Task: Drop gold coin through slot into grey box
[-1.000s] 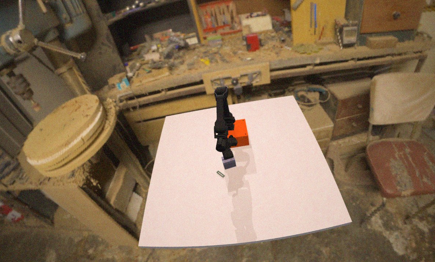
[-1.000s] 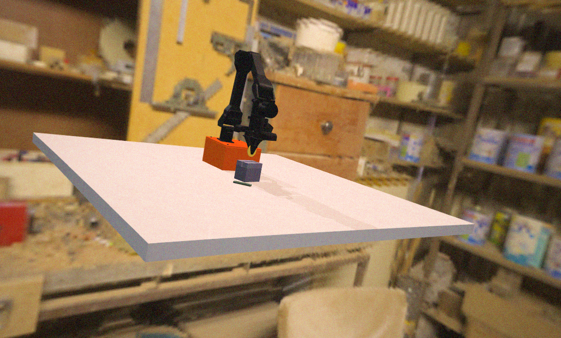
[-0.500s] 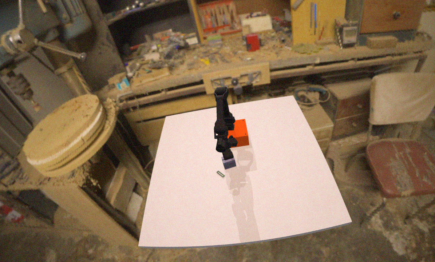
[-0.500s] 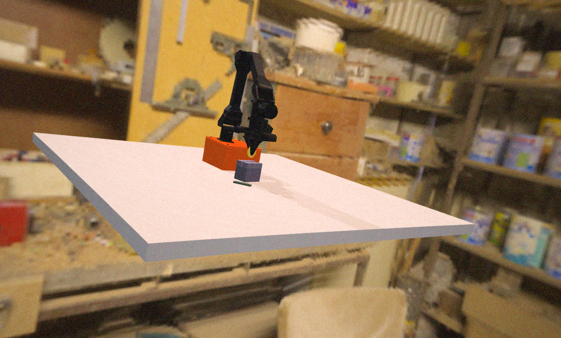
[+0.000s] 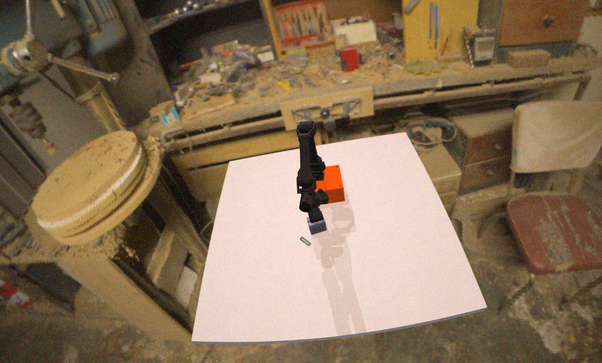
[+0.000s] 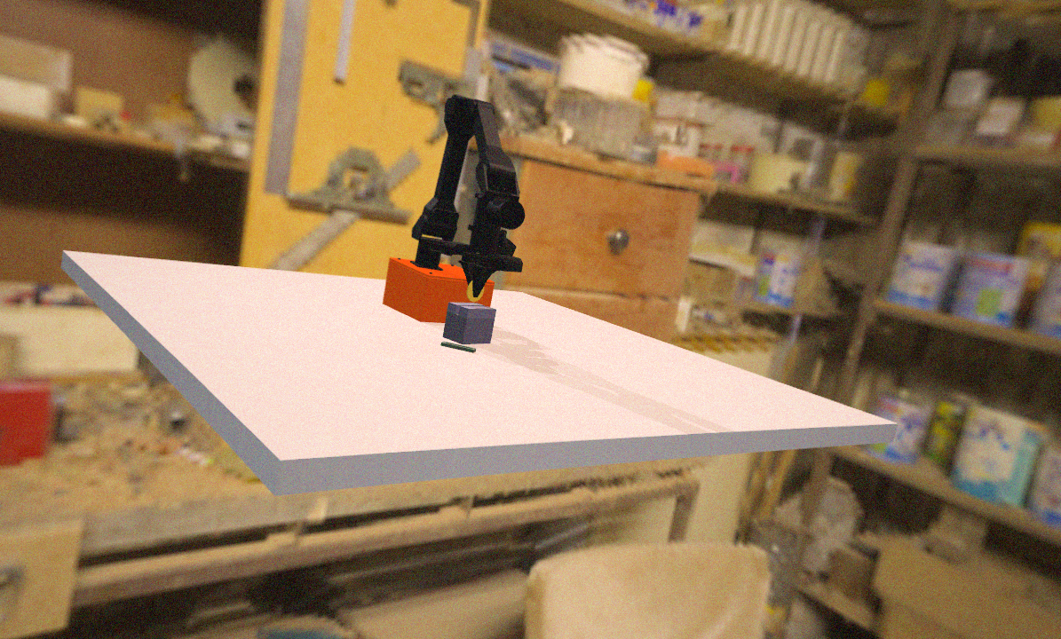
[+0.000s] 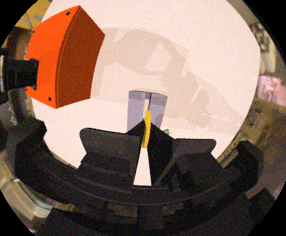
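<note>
My gripper (image 6: 478,292) (image 7: 145,123) is shut on the gold coin (image 6: 471,295) (image 7: 147,122), which stands on edge between the fingertips. In the exterior view the coin is just above the grey box (image 5: 317,226) (image 6: 469,326) (image 7: 135,109). In the wrist view the slot in the lid runs nearly in line with the coin, and the fingers and coin hide its near part. Whether the coin's lower edge is right over the slot cannot be told. The dark-green holder (image 5: 305,241) (image 6: 457,347) (image 7: 167,132) lies empty on the table beside the box.
The orange base block (image 5: 334,193) (image 6: 410,294) (image 7: 74,62) of the arm stands behind the box. The pale table top (image 5: 257,289) (image 6: 319,397) (image 7: 228,42) carries the box, the holder and the arm, and shows the arm's shadow.
</note>
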Tool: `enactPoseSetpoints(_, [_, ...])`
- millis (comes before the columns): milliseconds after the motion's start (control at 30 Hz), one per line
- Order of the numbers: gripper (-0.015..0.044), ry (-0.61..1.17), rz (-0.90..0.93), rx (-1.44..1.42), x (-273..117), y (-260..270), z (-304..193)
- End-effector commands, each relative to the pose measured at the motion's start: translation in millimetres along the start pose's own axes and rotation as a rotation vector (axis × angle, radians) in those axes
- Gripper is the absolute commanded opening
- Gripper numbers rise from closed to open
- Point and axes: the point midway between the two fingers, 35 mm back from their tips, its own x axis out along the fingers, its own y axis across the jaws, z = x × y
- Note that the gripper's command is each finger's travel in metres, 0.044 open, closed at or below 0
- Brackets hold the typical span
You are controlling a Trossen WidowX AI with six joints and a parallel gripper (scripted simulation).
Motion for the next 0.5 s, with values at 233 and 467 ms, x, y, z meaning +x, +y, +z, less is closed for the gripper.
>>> enactPoseSetpoints(233, [0.0000,0.000,0.000,0.004,6.4,0.0,0.1])
enactPoseSetpoints(467, [0.0105,0.000,0.000,0.000,5.8,0.0,-0.1])
